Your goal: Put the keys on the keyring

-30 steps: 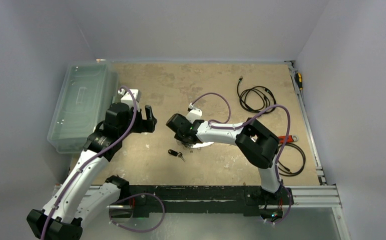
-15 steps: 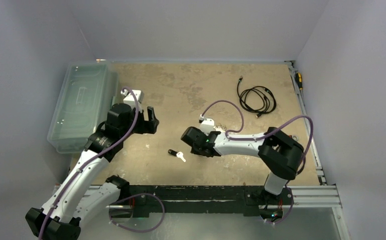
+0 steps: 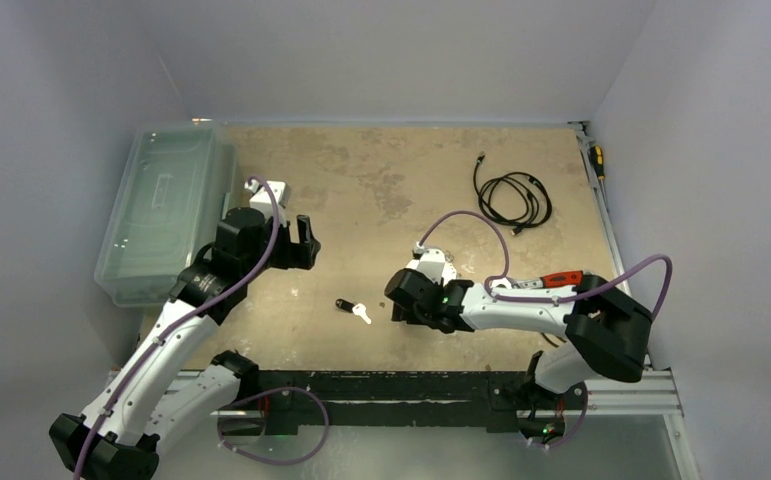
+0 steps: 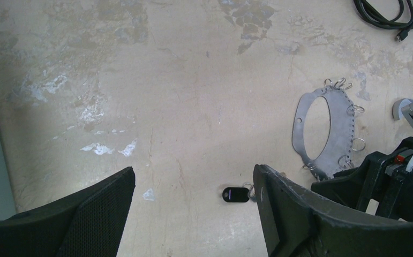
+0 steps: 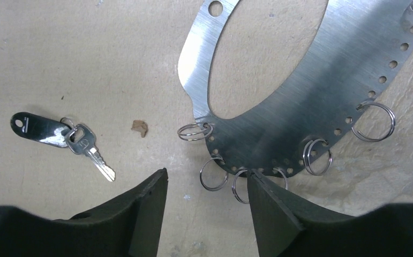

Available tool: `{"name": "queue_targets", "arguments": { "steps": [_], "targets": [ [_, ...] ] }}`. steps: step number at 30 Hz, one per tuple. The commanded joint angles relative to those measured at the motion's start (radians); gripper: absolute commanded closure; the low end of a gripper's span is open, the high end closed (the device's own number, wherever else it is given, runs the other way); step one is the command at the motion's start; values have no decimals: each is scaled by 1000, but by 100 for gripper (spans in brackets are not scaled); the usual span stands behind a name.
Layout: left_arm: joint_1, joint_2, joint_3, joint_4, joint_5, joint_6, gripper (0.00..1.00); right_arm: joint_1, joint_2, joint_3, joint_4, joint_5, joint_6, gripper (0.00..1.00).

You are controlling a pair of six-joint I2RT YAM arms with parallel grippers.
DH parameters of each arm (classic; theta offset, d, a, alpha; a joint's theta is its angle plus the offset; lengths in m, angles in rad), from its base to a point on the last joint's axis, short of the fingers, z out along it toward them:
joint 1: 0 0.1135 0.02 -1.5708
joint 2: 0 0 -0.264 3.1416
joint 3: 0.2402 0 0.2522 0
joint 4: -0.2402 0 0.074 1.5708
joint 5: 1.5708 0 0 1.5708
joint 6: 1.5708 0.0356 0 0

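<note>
Near the front middle of the bench (image 3: 381, 180), the keys (image 3: 353, 309) lie flat between the two arms, held by neither. From the right wrist, the black plastic tag and the silver key (image 5: 91, 152) are joined by a small ring, with the silver blade pointing toward the camera. The keyring (image 5: 311, 91) lies flat to their right, near but apart from them; it is a brushed steel crescent with a large oval opening, a row of small holes along its outer edge and several split rings (image 5: 373, 122) hanging from those holes. The right claw (image 5: 207, 176) hangs low over the near edge of the keyring with its fingers spread and nothing between them; whether a fingertip touches the metal cannot be told. The left claw (image 4: 193, 176) is also spread wide and empty, above bare bench, with the black key tag just beside its right finger in that view. A red-handled adjustable wrench (image 3: 551, 281) lies behind the right arm, a coiled black cable (image 3: 516, 195) sits toward the far right, and a clear plastic storage bin (image 3: 161, 210) stands at the left edge.
</note>
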Motion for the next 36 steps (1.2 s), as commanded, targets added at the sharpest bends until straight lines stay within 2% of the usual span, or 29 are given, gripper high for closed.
{"name": "queue_targets", "arguments": {
  "steps": [1, 5, 10, 15, 18, 19, 22, 27, 31, 36],
  "targets": [
    [-7, 1, 4, 18, 6, -7, 20, 5, -20, 36, 22, 30, -3, 45],
    [-6, 5, 4, 19, 8, -8, 21, 5, -4, 55, 29, 62, -87, 52],
    [-7, 13, 2, 22, 17, -4, 21, 5, -50, 18, 129, 65, -371, 55],
    [-6, 16, 3, 24, 15, 2, 19, 5, -198, -85, 303, -27, -669, 33],
    [-6, 3, -2, 31, 24, 9, 17, 2, -314, -176, 443, -101, -822, 30],
    [-6, -2, -5, 34, 24, 14, 17, -4, -350, -202, 471, -172, -869, 30],
    [-6, -21, -14, 50, 38, 27, 16, -46, -409, -214, 474, -314, -932, 37],
    [-6, -18, -12, 52, 35, 32, 14, -74, -388, -118, 376, -413, -991, 36],
    [-8, -28, -11, 49, 35, 34, 14, -73, -236, 39, 110, -417, -1116, 36],
    [-8, -29, -13, 47, 22, 34, 14, -74, -82, 159, 24, -485, -1183, 33]
  ]
}}
